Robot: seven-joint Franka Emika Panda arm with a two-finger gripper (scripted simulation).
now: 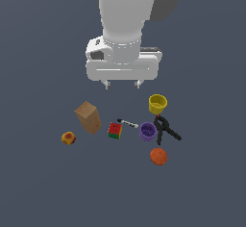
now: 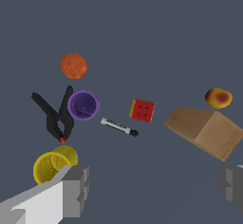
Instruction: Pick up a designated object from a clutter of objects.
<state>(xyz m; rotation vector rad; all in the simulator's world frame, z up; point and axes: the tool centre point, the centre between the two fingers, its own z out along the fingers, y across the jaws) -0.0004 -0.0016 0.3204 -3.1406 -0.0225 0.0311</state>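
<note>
The gripper (image 1: 122,83) hangs above the clutter with its jaws wide apart and nothing between them; only two short grey fingertips (image 1: 106,83) show under the white, boxy hand. The surface below is a flat, matte, dark grey-blue floor (image 1: 38,187) with no visible edges.

The orange-red fruit (image 1: 158,156) is smooth and round, a little flattened, and it lies alone at the near side of the group, just beside the black clamp (image 1: 164,129) and the purple cup (image 1: 147,131). The purple cup is a small open cylinder and touches the clamp, which has two long thin handles. The yellow cup (image 1: 157,103) stands behind them. A thin marker (image 1: 128,122) with a black tip lies between the purple cup and the red-green-yellow cube (image 1: 115,130). The tan box (image 1: 88,117), like plain cardboard, stands upright. The small yellow-red piece (image 1: 68,138) sits apart at the exterior view's left.
</note>
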